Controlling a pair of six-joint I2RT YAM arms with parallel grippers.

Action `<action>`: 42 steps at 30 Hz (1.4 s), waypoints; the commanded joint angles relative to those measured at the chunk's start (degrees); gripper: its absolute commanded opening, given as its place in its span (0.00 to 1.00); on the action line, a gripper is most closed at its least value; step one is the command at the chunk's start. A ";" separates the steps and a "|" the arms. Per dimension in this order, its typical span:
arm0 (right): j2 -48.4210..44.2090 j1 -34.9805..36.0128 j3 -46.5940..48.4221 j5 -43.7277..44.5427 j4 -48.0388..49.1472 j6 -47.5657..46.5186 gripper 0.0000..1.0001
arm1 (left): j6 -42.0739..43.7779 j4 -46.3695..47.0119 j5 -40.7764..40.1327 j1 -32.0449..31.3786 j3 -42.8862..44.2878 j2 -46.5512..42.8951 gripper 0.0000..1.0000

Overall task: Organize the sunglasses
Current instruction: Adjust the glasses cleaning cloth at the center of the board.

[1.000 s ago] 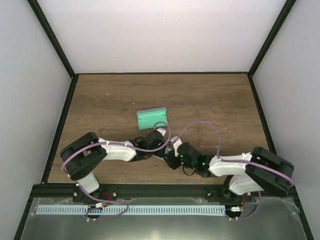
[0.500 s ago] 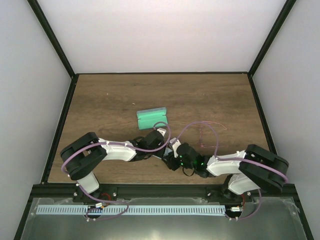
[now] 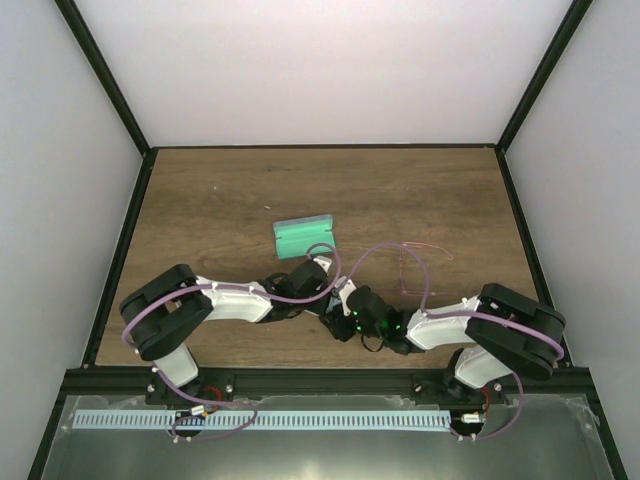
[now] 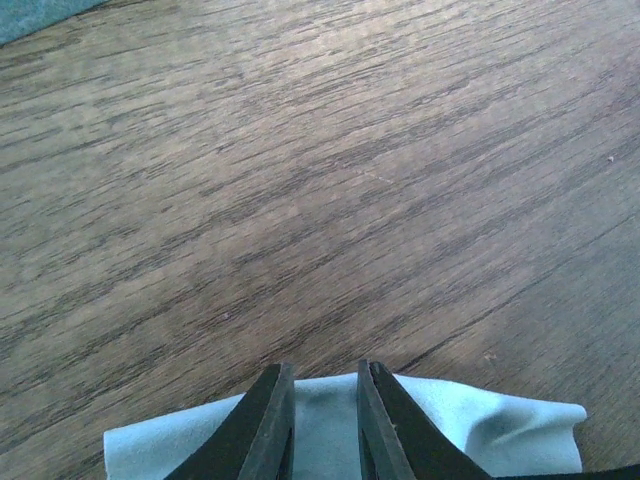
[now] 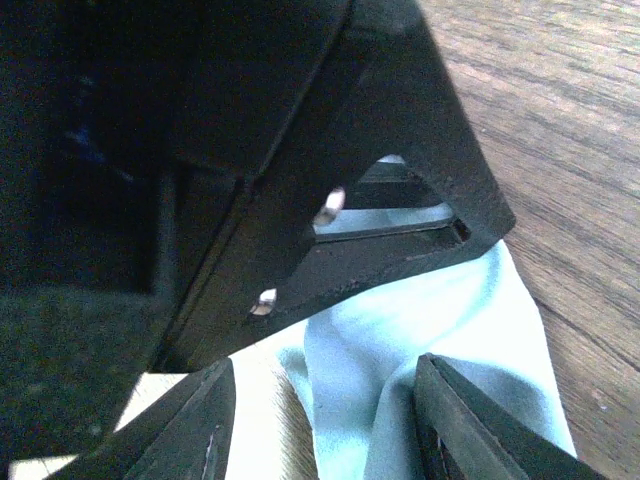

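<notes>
Cloth (image 4: 480, 430), pale blue, sits pinched between the nearly closed fingers of the left gripper (image 4: 322, 380). We see the right gripper (image 5: 320, 420) spread wide over the cloth's other edge. Sunglasses (image 3: 418, 268) lie right of both grippers, green case (image 3: 304, 236) just beyond them, with wood tabletop (image 3: 220, 200) stretching farther ahead.

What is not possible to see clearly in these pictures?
Top view: the cloth is hidden under the left gripper and right gripper, which meet there.
Left wrist view: the bottom edge cuts off the cloth, so whether the left gripper pinches it is unclear.
Right wrist view: the left gripper's dark, blurred body blocks most of the scene.
Top view: the sunglasses are too thin and small to tell whether they are folded.
</notes>
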 commanded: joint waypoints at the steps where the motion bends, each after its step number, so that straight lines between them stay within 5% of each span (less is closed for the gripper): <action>1: -2.09 0.79 2.32 4.29 -2.83 0.77 0.51 | -0.62 -4.26 0.39 -0.24 -1.04 -1.00 0.21; 7: -8.79 0.78 -1.74 7.40 -4.30 3.28 0.51 | -0.43 -5.23 -1.11 -0.25 -2.13 -5.61 0.33; 13: -16.69 0.70 -3.47 10.38 -7.31 3.81 0.51 | -0.59 -6.15 -1.03 -0.30 -2.29 -8.70 0.35; 24: -13.37 -0.44 -3.00 10.81 -7.64 7.23 0.52 | -2.16 -8.08 -5.17 -0.32 -4.09 -11.67 0.36; 31: -14.90 -0.94 -4.54 12.52 -11.85 10.03 0.58 | -4.28 -8.39 -7.88 0.00 -6.83 -12.19 0.45; 36: -15.04 -0.99 -5.56 12.00 -9.66 10.14 0.30 | -4.34 -5.51 -6.17 -0.02 -7.95 -10.52 0.45; 42: -14.05 -1.52 -5.22 9.78 -5.62 8.34 0.27 | -3.77 -6.30 -7.06 -0.02 -8.62 -11.79 0.45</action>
